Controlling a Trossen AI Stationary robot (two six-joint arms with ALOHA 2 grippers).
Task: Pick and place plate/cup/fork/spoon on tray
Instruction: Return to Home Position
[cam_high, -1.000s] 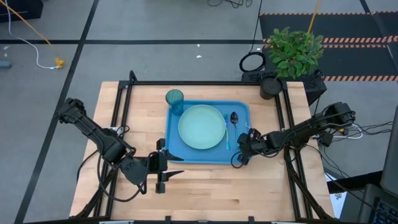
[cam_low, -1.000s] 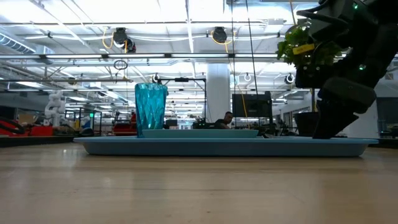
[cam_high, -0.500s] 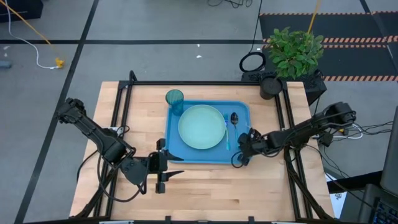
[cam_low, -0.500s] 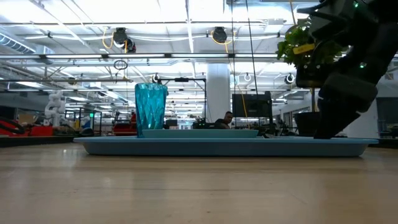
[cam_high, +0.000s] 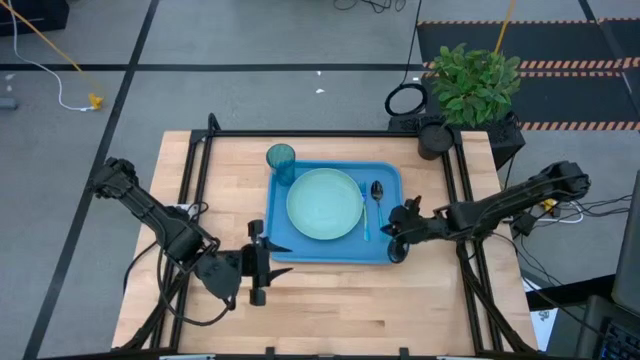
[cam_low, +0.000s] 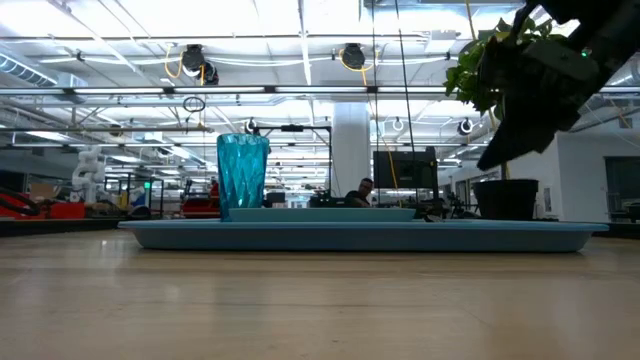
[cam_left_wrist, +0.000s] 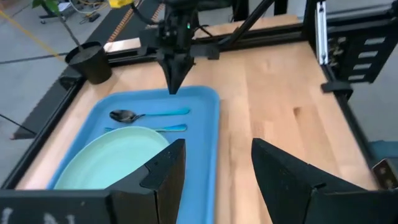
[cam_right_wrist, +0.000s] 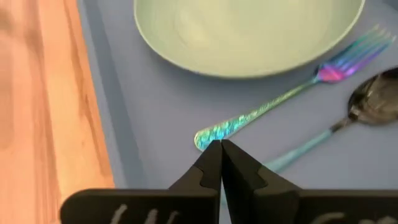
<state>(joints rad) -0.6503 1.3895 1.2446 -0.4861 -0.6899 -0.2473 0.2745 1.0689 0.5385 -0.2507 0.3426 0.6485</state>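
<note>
The bright blue tray (cam_high: 278, 225) sits at the middle of the wooden table (cam_high: 330, 310). The mint-green plate (cam_high: 324, 203) lies in it. The fork (cam_right_wrist: 273, 101) is just right of the plate, and the spoon (cam_right_wrist: 373, 99) lies right of the fork, both with their heads toward the far side. The teal cup (cam_low: 243, 175) stands upright at the tray's far-left corner. The right gripper (cam_right_wrist: 221, 143) hangs above the tray's near-right part, over the end of the spoon's handle, fingers pressed together on nothing. The left gripper (cam_left_wrist: 217, 142) hovers over the table just near-left of the tray, fingers spread and empty. A potted plant (cam_high: 470, 80) stands at the table's far-right corner.
</note>
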